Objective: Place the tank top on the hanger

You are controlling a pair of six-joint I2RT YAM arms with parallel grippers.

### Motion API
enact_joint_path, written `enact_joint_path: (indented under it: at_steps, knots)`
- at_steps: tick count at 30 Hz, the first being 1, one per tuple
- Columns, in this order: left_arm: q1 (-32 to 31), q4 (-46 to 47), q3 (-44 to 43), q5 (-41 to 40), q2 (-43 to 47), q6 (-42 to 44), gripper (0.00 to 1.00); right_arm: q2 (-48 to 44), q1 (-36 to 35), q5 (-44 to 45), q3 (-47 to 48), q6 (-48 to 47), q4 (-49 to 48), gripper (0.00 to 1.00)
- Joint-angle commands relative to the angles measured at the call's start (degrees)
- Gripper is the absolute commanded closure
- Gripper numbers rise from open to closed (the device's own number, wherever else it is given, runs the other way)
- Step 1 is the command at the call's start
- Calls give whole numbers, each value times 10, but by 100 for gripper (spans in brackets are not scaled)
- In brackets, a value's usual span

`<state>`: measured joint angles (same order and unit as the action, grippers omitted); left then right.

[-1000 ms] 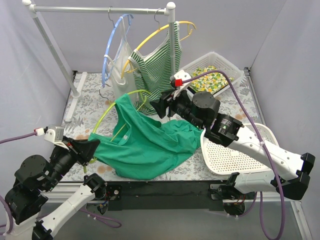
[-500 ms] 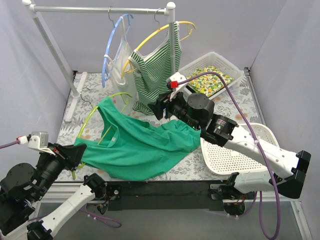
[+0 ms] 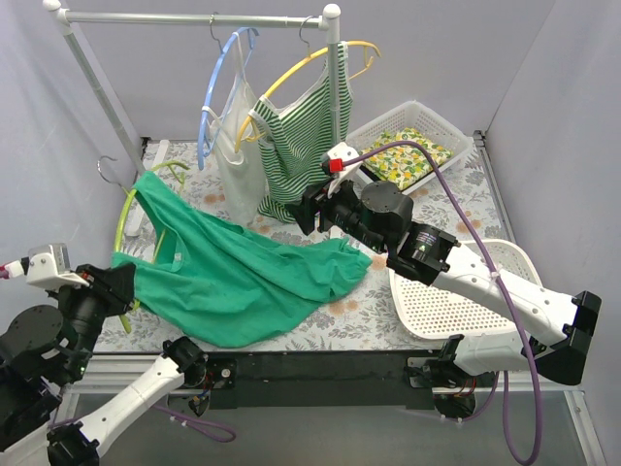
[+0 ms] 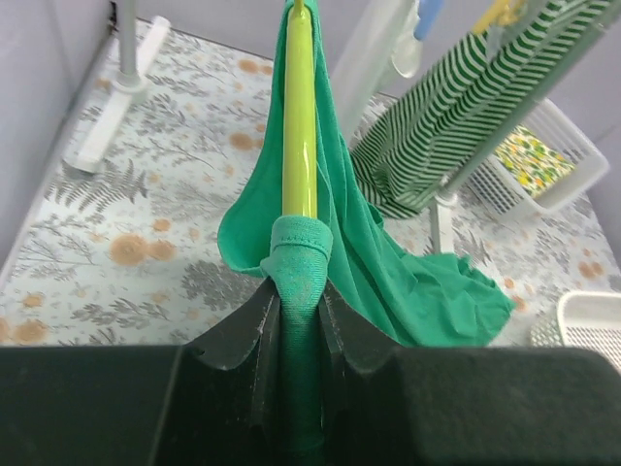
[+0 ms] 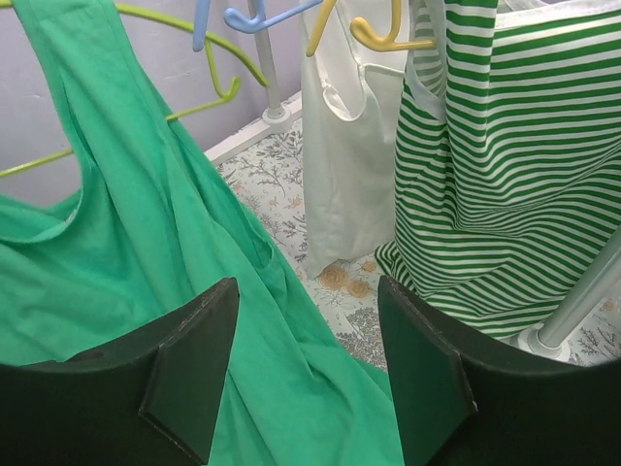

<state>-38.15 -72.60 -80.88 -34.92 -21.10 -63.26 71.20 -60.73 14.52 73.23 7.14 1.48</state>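
Note:
The emerald tank top [image 3: 233, 277] hangs by both straps from the lime hanger [image 3: 123, 209] at the left, and its body trails over the table. My left gripper [image 3: 124, 283] is shut on the hanger's lower end, with one strap wrapped over it. In the left wrist view the hanger [image 4: 299, 116] rises straight from the gripper [image 4: 299, 313], and the top [image 4: 388, 272] drapes to the right. My right gripper [image 3: 307, 210] is open and empty above the top's right part. In the right wrist view it [image 5: 306, 359] hovers over the fabric [image 5: 146, 243], with the hanger [image 5: 194, 39] behind.
A clothes rack [image 3: 194, 16] at the back holds a white top [image 3: 233, 146] on a blue hanger and a striped top [image 3: 301, 136] on a yellow hanger. A white basket [image 3: 441, 124] with lemon-print cloth stands back right. A perforated white tray [image 3: 514, 254] lies under the right arm.
My left gripper has pulled the hanger and tank top to the left and lifted them. The fabric has slid left, away from the right gripper, which has barely moved.

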Motion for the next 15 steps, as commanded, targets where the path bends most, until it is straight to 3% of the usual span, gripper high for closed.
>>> enact_joint_path:
  at_steps: [1,6,15]
  knots:
    - [-21,79,-21,-106,-53,49,100,-3,0,-6,0,3,-31,33]
    - [-81,138,-44,-168,-98,106,100,-1,-1,-12,2,3,-31,33]
    - [-111,221,-117,-247,-179,238,100,6,0,-19,9,0,-31,33]
